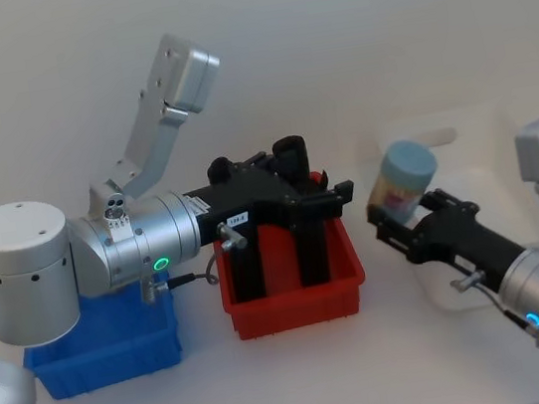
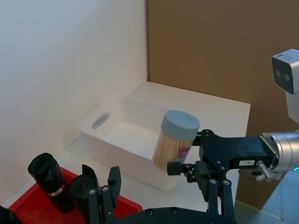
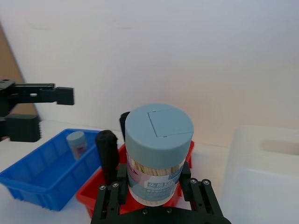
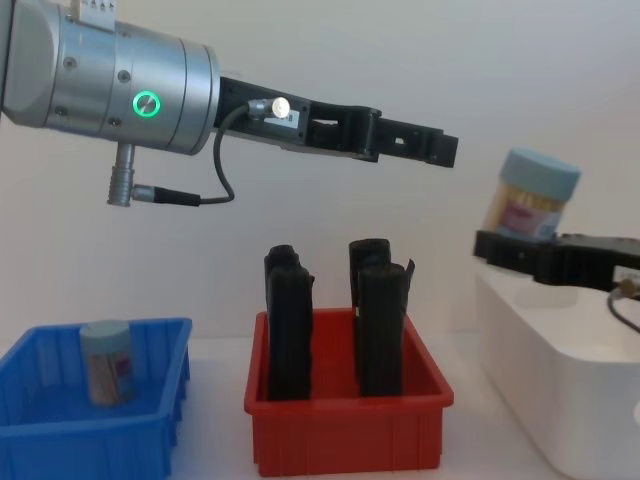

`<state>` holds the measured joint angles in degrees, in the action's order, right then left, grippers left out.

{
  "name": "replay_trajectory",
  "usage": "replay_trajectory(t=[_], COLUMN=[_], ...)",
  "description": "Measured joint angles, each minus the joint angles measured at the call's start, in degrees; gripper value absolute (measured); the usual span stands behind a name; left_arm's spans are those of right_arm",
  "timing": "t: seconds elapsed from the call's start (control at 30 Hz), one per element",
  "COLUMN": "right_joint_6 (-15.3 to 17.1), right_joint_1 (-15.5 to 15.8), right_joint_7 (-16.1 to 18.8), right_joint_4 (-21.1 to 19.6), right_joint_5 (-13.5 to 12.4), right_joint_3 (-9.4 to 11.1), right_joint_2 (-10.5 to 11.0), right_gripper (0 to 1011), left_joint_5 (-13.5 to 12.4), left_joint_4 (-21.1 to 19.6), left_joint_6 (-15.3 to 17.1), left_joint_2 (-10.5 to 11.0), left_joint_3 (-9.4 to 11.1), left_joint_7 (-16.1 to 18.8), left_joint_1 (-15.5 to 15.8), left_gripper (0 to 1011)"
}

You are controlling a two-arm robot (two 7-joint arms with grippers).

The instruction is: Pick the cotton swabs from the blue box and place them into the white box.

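My right gripper (image 1: 394, 213) is shut on a jar of cotton swabs (image 1: 403, 181) with a pale blue lid, held in the air over the near edge of the white box (image 4: 560, 385). The held jar (image 3: 158, 154) stands upright between the fingers and also shows over the white box (image 2: 117, 133) as the jar (image 2: 174, 140). A second jar of cotton swabs (image 4: 106, 362) stands upright in the blue box (image 4: 160, 405), the same jar (image 3: 77, 143) in the blue box (image 3: 42, 179). My left gripper (image 1: 334, 196) hangs open and empty above the red bin.
A red bin (image 1: 297, 293) with tall black upright objects (image 4: 290, 325) sits between the blue box (image 1: 105, 351) and the white box. A white wall runs behind the table, and a brown board (image 2: 210, 46) stands past the white box.
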<state>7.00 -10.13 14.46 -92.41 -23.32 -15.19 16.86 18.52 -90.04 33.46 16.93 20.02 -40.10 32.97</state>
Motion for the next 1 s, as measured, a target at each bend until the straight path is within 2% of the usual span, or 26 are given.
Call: replay_trajectory(t=[0.43, 0.63, 1.0], right_joint_6=[1.0, 2.0, 2.7], right_joint_1=[1.5, 1.5, 0.4], right_joint_7=[-6.6, -7.6, -7.9], right_joint_4=[-1.7, -1.3, 1.9], right_joint_5=[0.7, 0.9, 1.3], right_joint_3=[3.2, 4.0, 4.8], right_joint_2=[3.5, 4.4, 4.7], right_gripper=[648, 648, 648], left_joint_5=[0.0, 0.0, 0.0], left_joint_4=[0.0, 0.0, 0.0], left_joint_6=[0.0, 0.0, 0.0], left_joint_2=[0.0, 0.0, 0.0], left_joint_3=[0.0, 0.0, 0.0], left_joint_7=[0.0, 0.0, 0.0], left_joint_1=[0.0, 0.0, 0.0], left_gripper=[1004, 1004, 1004])
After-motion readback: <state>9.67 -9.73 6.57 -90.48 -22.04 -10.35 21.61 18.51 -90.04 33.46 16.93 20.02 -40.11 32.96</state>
